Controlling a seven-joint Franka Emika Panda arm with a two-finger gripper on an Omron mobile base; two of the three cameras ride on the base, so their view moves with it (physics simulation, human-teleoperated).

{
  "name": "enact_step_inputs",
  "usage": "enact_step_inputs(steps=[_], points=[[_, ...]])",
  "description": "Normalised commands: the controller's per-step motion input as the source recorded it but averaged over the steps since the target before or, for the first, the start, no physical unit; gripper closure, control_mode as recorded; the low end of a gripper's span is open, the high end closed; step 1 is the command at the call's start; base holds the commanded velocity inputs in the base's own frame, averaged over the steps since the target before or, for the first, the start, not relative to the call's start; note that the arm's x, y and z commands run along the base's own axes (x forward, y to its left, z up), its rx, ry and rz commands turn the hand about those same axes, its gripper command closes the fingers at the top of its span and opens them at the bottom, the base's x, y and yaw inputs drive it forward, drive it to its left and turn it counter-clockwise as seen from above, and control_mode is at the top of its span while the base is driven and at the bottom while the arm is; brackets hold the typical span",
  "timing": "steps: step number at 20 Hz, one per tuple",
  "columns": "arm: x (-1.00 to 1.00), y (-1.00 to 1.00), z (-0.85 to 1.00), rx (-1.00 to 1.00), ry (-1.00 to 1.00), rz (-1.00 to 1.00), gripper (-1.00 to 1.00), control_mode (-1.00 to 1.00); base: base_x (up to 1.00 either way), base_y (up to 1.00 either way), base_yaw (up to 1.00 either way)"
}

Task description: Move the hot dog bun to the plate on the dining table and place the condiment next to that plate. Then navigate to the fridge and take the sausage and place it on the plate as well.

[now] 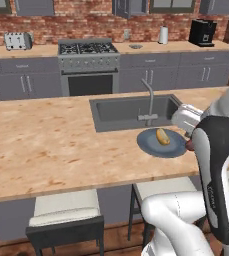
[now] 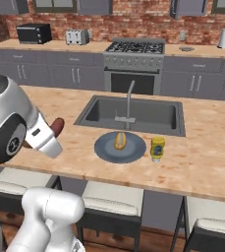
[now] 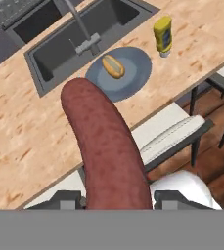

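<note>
My gripper is shut on the red-brown sausage, which sticks out ahead of the fingers, above the near edge of the dining table. Its tip also shows at the white hand. The blue-grey plate lies in front of the sink, beyond the sausage. On it rests the yellow-tan hot dog bun, also seen from both sides of the base. The yellow condiment is just right of the plate. The fridge is out of view.
A grey inset sink with a tall faucet lies behind the plate. Padded stools stand under the table's near edge. A stove, toaster and coffee machine sit along the back counter.
</note>
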Motion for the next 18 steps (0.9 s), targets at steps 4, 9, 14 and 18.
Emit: enact_step_inputs(steps=[4, 9, 14, 18], points=[[0.96, -0.2, -0.01, 0.03, 0.14, 0.0, 1.0, -1.0, 0.0, 0.0, 0.0], [0.65, -0.08, -0.26, 0.0, 0.09, 0.0, 1.0, -1.0, 0.0, 0.0, 0.0], [0.24, -0.01, -0.44, -0.02, 0.02, 0.0, 1.0, -1.0, 0.0, 0.0, 0.0], [0.51, -0.06, -0.43, -0.02, 0.09, 0.01, 1.0, -1.0, 0.0, 0.0, 0.0]])
